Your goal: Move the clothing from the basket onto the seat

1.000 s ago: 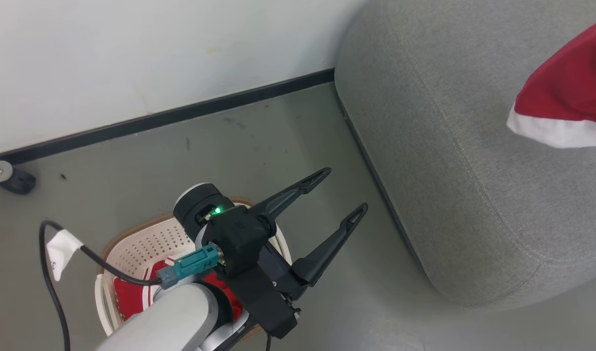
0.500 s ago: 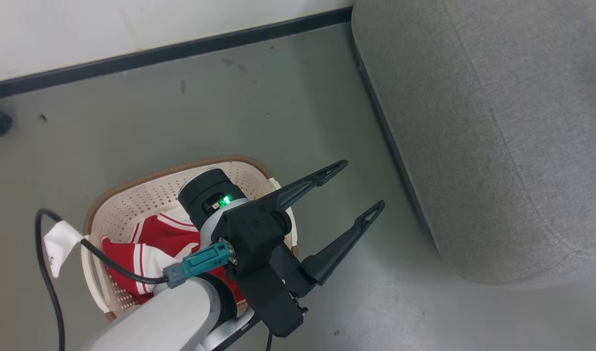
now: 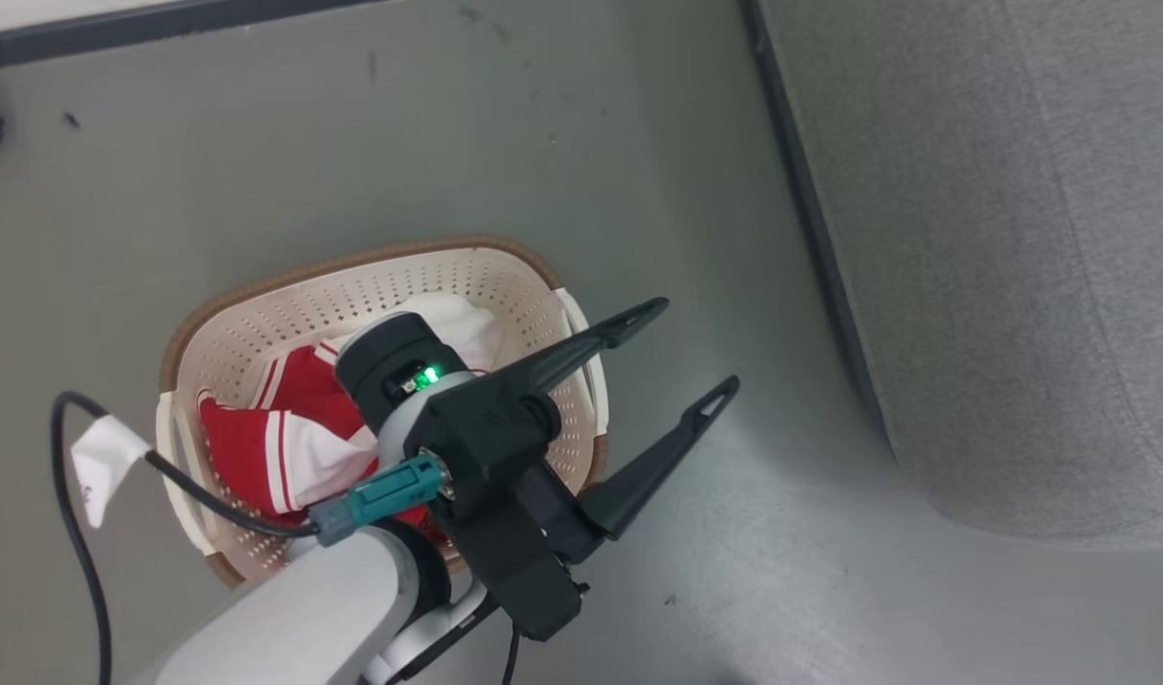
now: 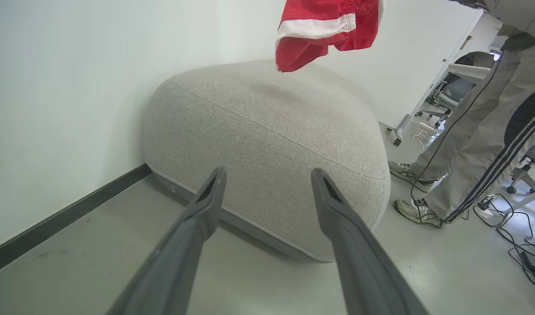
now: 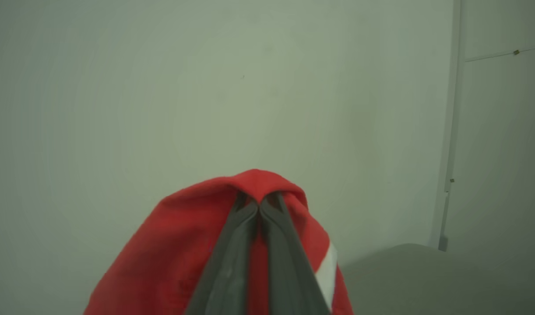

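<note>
The cream basket [image 3: 258, 328] with its brown rim stands on the floor, and red and white clothing [image 3: 277, 447] lies inside it. My left gripper [image 3: 698, 344] hangs open over the basket's right edge, nothing between its fingers [image 4: 206, 205]. The grey seat [image 3: 1000, 247] fills the right side; in the left wrist view the seat [image 4: 267, 144] lies ahead of the open fingers. A red garment [image 4: 324, 26] with white trim hangs above the seat. My right gripper [image 5: 259, 202] is shut on that red clothing [image 5: 171, 249], which drapes over its fingers.
A white wall with a black baseboard [image 3: 115, 24] runs behind the basket. A black cable with a white tag [image 3: 96, 457] loops at the left. A person's legs and shoes [image 4: 464, 153] stand right of the seat, near chairs and floor cables [image 4: 521, 249].
The head camera has tilted down, so the whole basket shows now and the held red garment has left that view. My left gripper stays open above the basket.
</note>
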Robot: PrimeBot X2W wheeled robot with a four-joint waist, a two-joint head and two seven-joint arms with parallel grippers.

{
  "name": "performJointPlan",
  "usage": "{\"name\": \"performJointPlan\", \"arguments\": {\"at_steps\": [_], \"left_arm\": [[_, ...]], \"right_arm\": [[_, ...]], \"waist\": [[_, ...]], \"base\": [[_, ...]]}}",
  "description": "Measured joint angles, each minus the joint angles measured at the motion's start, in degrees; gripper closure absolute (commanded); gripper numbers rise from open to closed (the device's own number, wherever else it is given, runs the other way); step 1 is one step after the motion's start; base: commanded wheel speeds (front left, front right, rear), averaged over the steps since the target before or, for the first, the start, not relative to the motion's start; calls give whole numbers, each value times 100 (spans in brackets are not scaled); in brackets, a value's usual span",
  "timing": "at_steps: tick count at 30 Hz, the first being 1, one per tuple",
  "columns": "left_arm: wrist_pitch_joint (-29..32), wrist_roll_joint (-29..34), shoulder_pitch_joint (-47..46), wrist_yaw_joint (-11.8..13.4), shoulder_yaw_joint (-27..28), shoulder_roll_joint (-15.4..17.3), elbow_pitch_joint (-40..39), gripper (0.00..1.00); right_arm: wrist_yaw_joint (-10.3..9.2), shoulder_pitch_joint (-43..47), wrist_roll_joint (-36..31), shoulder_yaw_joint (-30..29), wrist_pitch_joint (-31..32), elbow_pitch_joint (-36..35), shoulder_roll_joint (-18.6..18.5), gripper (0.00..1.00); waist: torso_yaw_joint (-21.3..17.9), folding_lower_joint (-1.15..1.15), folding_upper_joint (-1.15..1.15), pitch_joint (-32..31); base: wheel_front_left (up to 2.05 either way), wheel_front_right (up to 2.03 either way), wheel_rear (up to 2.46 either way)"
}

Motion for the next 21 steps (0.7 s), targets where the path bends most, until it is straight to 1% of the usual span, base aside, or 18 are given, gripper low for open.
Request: {"name": "performJointPlan", "arguments": {"at_steps": [2,3,7,15,21], "left_arm": [[-5,0,0,0,42,45,-4,0],[-5,-1,-1,0,60,67,-5,0],[-8,-1,-19,0,76,74,0,0],[-58,-8,-88,-40,141,126,69,0],[-83,-12,-113,-41,140,119,131,0]], "right_arm": [[-32,-40,-54,0,-1,22,-11,100],[-78,-43,-90,4,-7,48,-7,100],[-197,30,-226,63,-24,322,40,100],[-233,530,-407,428,10,873,565,100],[-269,605,-528,699,276,1283,609,100]], "waist": [[42,-1,0,60],[59,0,0,91],[112,0,0,206],[151,0,0,361],[165,-1,-1,375]], "base": [[0,0,0],[0,0,0],[0,0,0],[0,0,0],[0,0,0]]}}
